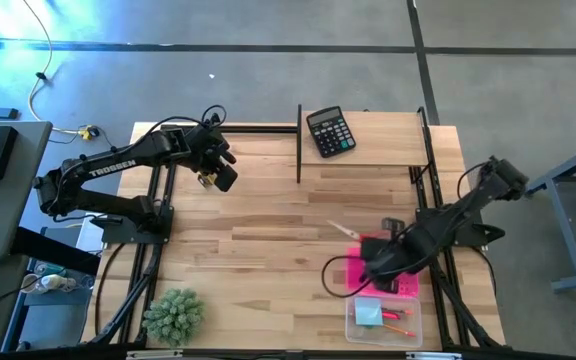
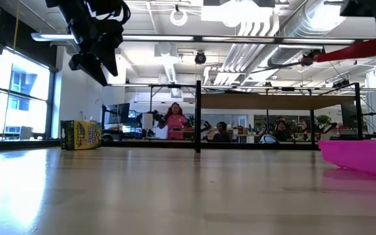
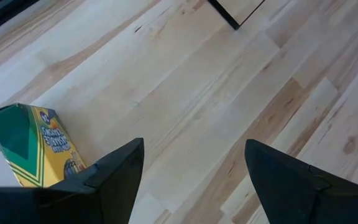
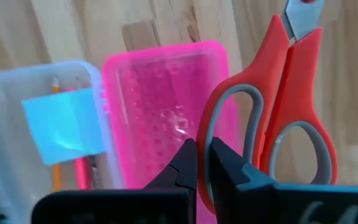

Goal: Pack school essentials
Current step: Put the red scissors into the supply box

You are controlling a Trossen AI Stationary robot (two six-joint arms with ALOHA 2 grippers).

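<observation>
My right gripper [image 4: 202, 165] is shut on the red-handled scissors [image 4: 291, 112] and holds them in the air over the pink lid [image 1: 400, 285]. In the low view the scissors [image 2: 361, 50] show high above the table. Beside the lid stands a clear box [image 1: 408, 325] with the light-blue notepad [image 4: 64, 121], an orange pencil [image 4: 56, 177] and a red pen [image 4: 79, 174] inside. My left gripper [image 3: 194, 180] hangs open over the table's far left part, above a green-and-yellow crayon box [image 3: 33, 146]. The eraser is not seen. My right gripper pinches the rim of one handle loop [image 4: 209, 127] of the scissors between its two fingers, one finger outside the loop and one over its opening. The scissors are lifted clear and lie roughly level, with the blades [image 1: 340, 229] pointing away from the gripper toward the table's far left.
A black calculator [image 1: 330, 131] lies at the far edge, beside an upright black frame bar [image 1: 299, 140]. A green spiky plant [image 1: 175, 313] stands at the near left corner. Bare wood lies across the table's middle. People sit in the room beyond the table.
</observation>
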